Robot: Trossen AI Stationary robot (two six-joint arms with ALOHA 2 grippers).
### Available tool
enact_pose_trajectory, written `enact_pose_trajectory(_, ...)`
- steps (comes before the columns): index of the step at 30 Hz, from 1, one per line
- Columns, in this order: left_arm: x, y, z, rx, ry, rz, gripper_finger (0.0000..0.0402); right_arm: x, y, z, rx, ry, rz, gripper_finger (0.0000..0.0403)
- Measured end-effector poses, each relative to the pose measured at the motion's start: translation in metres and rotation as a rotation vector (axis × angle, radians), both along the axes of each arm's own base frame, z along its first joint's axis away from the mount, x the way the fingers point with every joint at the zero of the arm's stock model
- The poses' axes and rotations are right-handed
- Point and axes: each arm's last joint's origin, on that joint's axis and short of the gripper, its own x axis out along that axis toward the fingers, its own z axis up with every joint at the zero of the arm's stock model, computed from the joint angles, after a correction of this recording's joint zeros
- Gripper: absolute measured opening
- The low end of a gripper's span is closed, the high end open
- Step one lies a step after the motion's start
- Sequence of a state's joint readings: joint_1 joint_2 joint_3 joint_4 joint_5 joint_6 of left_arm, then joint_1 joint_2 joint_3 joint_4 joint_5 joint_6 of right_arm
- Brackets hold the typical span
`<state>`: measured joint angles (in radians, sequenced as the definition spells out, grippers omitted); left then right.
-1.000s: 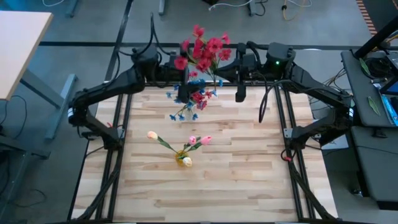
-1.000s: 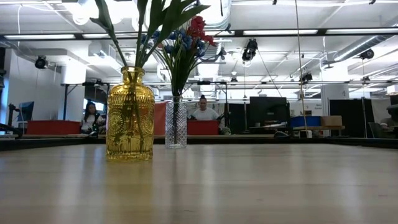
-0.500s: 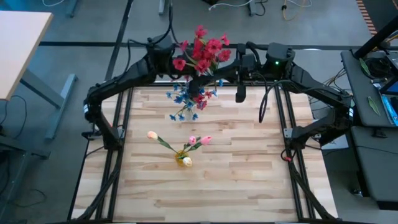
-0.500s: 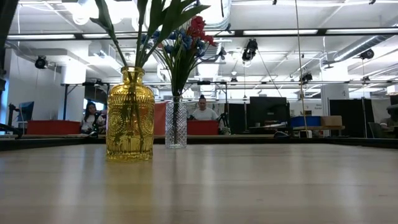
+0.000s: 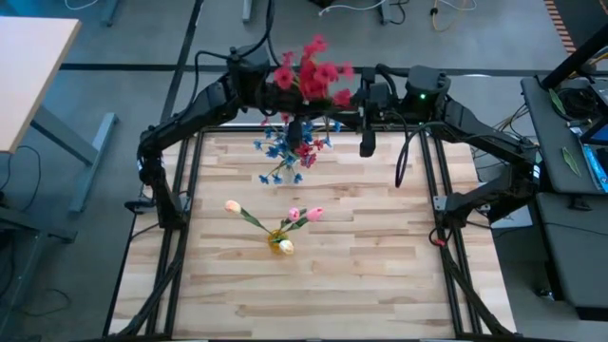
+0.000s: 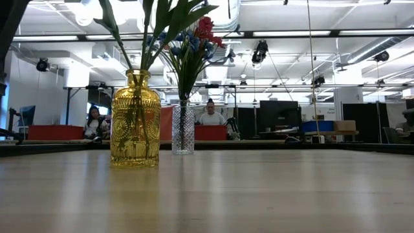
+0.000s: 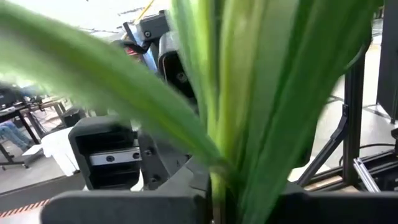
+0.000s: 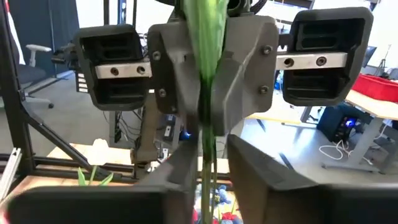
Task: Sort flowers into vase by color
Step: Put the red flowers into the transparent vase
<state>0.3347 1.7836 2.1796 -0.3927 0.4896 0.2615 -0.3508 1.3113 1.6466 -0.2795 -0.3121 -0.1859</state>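
A bunch of red flowers [image 5: 312, 76] stands upright in the air over the table's far edge, between my two grippers. My left gripper [image 5: 290, 95] is shut on its green stem [image 8: 208, 118]. My right gripper [image 8: 214, 180] faces it from the right, its fingers a little apart on either side of the same stem. Nearer, a clear vase [image 5: 290, 157] holds blue flowers [image 5: 280, 147] with some red among them. A yellow vase [image 5: 281, 242] at mid-table holds pink and cream tulips [image 5: 304, 215]. My left gripper pinches the red bunch's stem [image 8: 209, 93] between its two fingers [image 8: 177, 68], below the blossoms. It reaches in level from the table's left, with the fingers across the stem. The bunch stands upright, lifted clear of the table. My right gripper: a gap shows beside the stem; whether a finger touches it, I cannot tell.
The clear vase [image 6: 183, 129] and the yellow vase [image 6: 135, 120] stand left of the table's middle; bare wood lies to their right and near side. Black frame rails [image 5: 180, 190] run along both sides. People [image 6: 210, 115] sit beyond the far edge.
My left gripper has closed on the stem of the red flowers. My right gripper has kept its place there with the bunch.
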Motion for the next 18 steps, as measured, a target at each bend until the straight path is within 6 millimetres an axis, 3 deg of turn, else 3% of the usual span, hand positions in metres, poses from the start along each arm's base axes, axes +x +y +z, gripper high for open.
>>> enact_pose_trajectory(8, -0.012, -0.002, 0.012, 0.023, 0.007, 0.011, 0.0003, -0.008, -0.001, 0.007, -0.012, -0.012, -0.134, 0.0197)
enact_pose_trajectory(13, -0.049, -0.011, 0.046, 0.06, -0.033, 0.054, 0.0001, -0.023, -0.001, 0.013, -0.053, 0.008, -0.3, 0.0243)
enact_pose_trajectory(18, -0.089, -0.018, 0.055, 0.098, 0.015, 0.213, 0.0, -0.03, -0.005, 0.001, -0.049, 0.144, -0.418, 0.0264)
